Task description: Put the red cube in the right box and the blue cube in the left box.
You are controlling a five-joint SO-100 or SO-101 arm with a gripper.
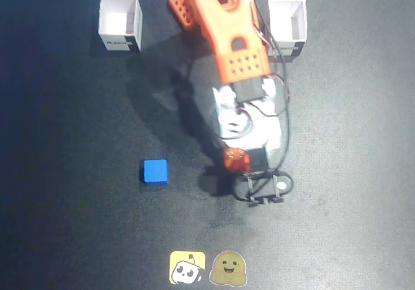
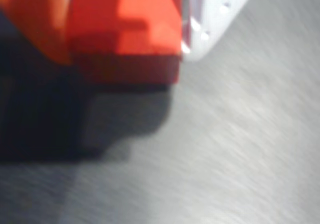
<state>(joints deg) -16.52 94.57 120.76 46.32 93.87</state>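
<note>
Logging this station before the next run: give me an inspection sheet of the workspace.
Surface: dark mat, no spills seen.
Job's things: blue cube loose on mat; red cube between the fingers, also close in wrist view; white boxes top left and top right, both look empty.
Clutter: two stickers at bottom edge.
Grippers: gripper shut on red cube.
Cables: black wires along the arm.
Surroundings: nothing seen.

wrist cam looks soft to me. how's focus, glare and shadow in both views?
Wrist view: blurred throughout; the red cube fills the top left as a soft-edged block, a broad dark shadow lies under it, and the table has a streaky grey sheen. Fixed view: fairly sharp; the blue cube is crisp, the arm throws a shadow to its left, and the white boxes look slightly overexposed.
</note>
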